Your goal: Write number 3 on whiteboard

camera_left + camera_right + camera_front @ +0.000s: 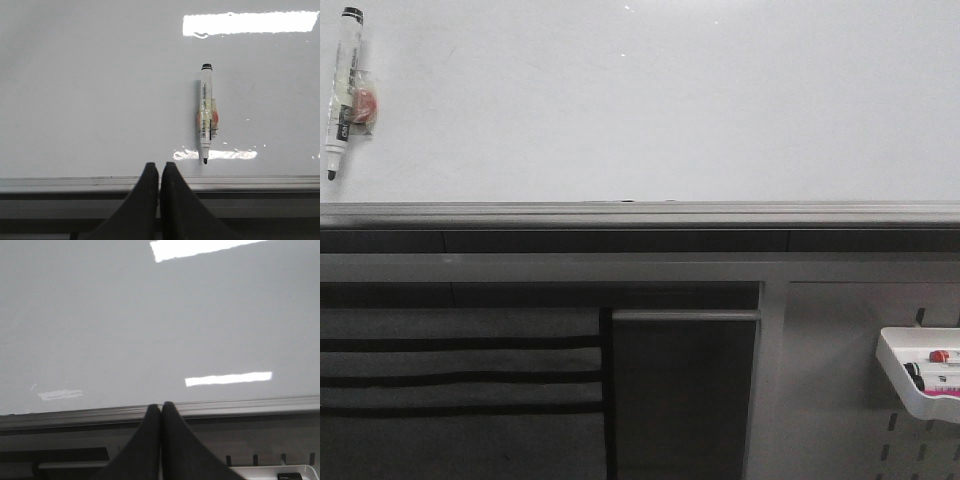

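Note:
The whiteboard [650, 100] fills the upper half of the front view, plain white, with a grey metal rail [640, 213] along its lower edge. No number 3 shows on it. A white marker [344, 90] with a black tip pointing down hangs on the board at the far left, held by a clear clip; it also shows in the left wrist view [206, 112]. My left gripper [160, 166] is shut and empty, in front of the rail, left of the marker. My right gripper [161, 406] is shut and empty, in front of the rail [160, 412]. Neither gripper shows in the front view.
Below the rail is a grey frame with dark panels [680, 400]. A grey perforated pegboard [840, 400] at the lower right carries a white tray [920, 375] holding markers; its rim shows in the right wrist view [272, 471].

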Robot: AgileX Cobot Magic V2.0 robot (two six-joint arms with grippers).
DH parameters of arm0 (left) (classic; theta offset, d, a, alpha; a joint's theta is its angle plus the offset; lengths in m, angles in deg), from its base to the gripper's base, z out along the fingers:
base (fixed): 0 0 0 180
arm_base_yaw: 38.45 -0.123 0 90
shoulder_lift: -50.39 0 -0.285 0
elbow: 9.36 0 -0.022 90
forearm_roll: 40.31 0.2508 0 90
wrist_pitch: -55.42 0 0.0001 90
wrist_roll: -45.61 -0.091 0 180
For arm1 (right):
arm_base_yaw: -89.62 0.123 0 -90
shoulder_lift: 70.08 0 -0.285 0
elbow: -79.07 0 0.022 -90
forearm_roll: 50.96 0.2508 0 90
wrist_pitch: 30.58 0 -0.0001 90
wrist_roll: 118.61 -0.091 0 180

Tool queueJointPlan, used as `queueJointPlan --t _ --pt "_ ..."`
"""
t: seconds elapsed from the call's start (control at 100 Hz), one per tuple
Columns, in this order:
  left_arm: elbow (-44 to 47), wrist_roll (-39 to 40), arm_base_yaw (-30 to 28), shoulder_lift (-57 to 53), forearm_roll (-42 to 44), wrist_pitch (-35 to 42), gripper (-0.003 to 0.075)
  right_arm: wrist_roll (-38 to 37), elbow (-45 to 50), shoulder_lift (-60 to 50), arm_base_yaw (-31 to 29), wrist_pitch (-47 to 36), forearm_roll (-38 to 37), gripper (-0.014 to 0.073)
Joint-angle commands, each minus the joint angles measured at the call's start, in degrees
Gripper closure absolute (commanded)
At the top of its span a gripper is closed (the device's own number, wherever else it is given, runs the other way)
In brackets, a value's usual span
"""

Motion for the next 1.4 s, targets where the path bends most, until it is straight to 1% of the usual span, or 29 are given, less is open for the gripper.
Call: queueJointPlan --t 0.0,0.27,0.4,0.48,0.58,0.67,0.78,0.91,0.99,1.06,1.11,1.24,1.39 --pt "0.16 0.69 -0.04 -1.73 -0.02 4.69 0.0738 0.04 1.18 -1.29 -0.25 -4.57 -0.57 0.0668" --pt "0.16 0.69 -0.04 -1.73 -0.15 4.69 0.0738 0.04 1.18 -1.29 -0.25 -5.06 -0.57 0.0668" --pt "0.16 0.69 -0.04 -1.73 -0.15 5.63 0.0738 0.04 1.08 -1.29 -0.25 -7.21 -0.57 0.0668" --pt "-0.34 0.69 -0.04 -1.73 -1.06 7.32 0.0738 -0.05 -0.1 -1.19 -0.25 -6.67 1.73 0.0668" --pt "-3.56 0.69 -0.04 -1.73 -5.73 6.5 0.0738 -0.05 -3.73 -1.21 -0.25 -3.38 4.65 0.0668" --pt "-8.45 0.69 -0.04 -1.5 -7.36 2.09 0.0738 -0.05 -9.79 -0.79 -0.25 3.11 4.65 0.0668" --pt "-17.4 0.69 -0.04 1.19 -7.6 -8.02 0.0738 0.19 -17.86 1.55 -0.25 11.03 4.15 0.0668" --pt "-27.83 0.45 -0.04 8.17 -3.88 -19.49 0.0738 6.24 -26.6 7.89 -0.25 18.99 4.15 0.0668" --pt "-33.1 -0.02 -0.04 13.41 -1.78 -25.38 0.0738 7.54 -31.96 12.7 -0.25 24.73 4.15 0.0668" --pt "-35.93 -0.71 -0.04 16.86 -1.28 -27.95 0.0738 7.54 -35.69 17.05 -0.25 28.55 4.15 0.0668" --pt "-37.18 -0.7 -0.04 18.89 -1.28 -28.53 0.0738 7.54 -37.45 19.56 -0.25 29.74 4.15 0.0668" --pt "-37.63 -0.7 -0.04 22.35 -1.28 -27.55 0.0738 7.54 -38.3 23.81 -0.25 28.0 4.15 0.0668" --pt "-37.63 -0.7 -0.04 24.92 -1.28 -27.55 0.0738 7.54 -38.3 25.97 -0.25 27.61 4.15 0.0668"
